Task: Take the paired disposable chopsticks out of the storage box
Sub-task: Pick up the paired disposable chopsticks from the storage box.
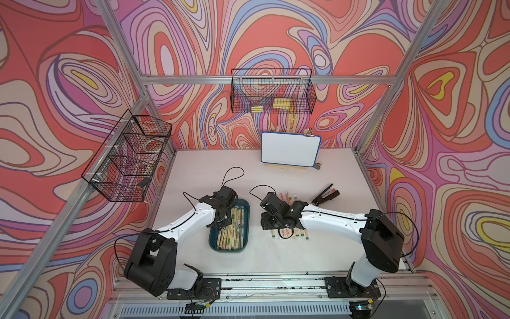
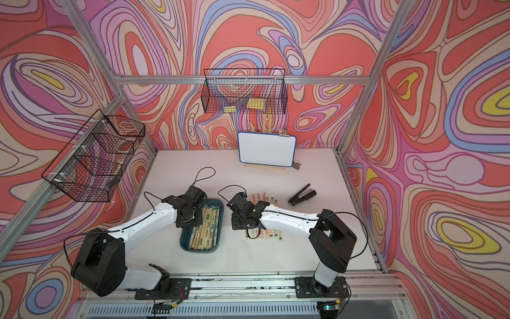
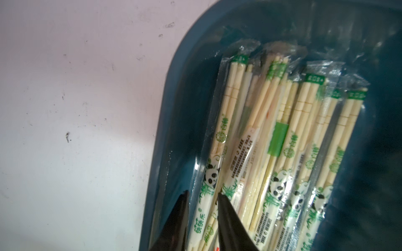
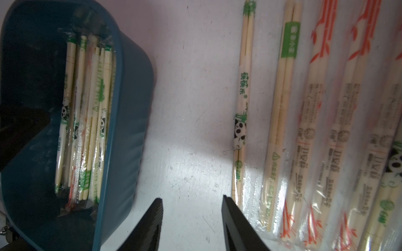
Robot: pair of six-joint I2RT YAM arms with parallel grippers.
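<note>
The storage box [image 1: 212, 240] is a dark teal tray left of the table's centre, seen in both top views, and several paired disposable chopsticks [image 1: 234, 226] lie in it in clear sleeves. My left gripper [image 3: 202, 193] reaches into the box along its wall [image 3: 174, 108]. Its jaws are part open around one panda-print pair [image 3: 210, 173] at the edge of the pile. More sleeved pairs [image 4: 241, 108] lie in a row on the table right of the box [image 4: 130, 108]. Over the bare table between the box and that row hangs my right gripper [image 4: 192, 198], open and holding nothing.
A black stapler-like tool [image 1: 325, 194] lies right of the row of pairs. A small whiteboard [image 1: 289, 149] stands at the back of the table. Black wire mesh baskets hang on the left wall [image 1: 127, 157] and on the back wall [image 1: 271, 91].
</note>
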